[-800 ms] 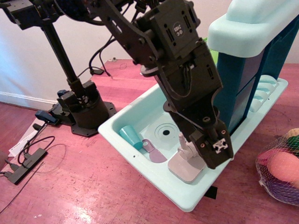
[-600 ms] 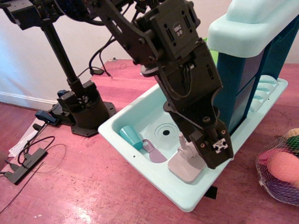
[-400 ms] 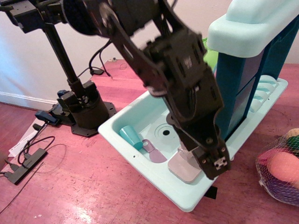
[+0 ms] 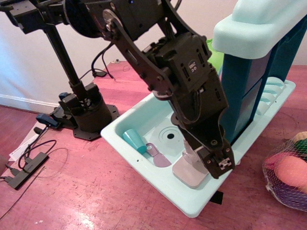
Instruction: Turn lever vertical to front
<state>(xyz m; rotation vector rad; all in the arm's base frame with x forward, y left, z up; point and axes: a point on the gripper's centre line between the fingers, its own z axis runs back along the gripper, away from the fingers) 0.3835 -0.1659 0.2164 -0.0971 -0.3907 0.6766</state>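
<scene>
One claw (image 4: 217,165) of yours hung low over the faucet base (image 4: 188,172) at the toy sink's (image 4: 144,115) front rim, hiding the lever; its grip couldn't be told. To the left lay a teal cup (image 4: 135,140).

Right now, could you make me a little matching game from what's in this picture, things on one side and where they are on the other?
Things:
1. teal cup
2. purple utensil
3. net bag of toys
4. black stand

Places:
A. on the table, far right
B. lying in the sink's left corner
C. left of the sink, by the wall
D. in the sink, beside the drain

Pairs: 1-B, 2-D, 3-A, 4-C
</scene>
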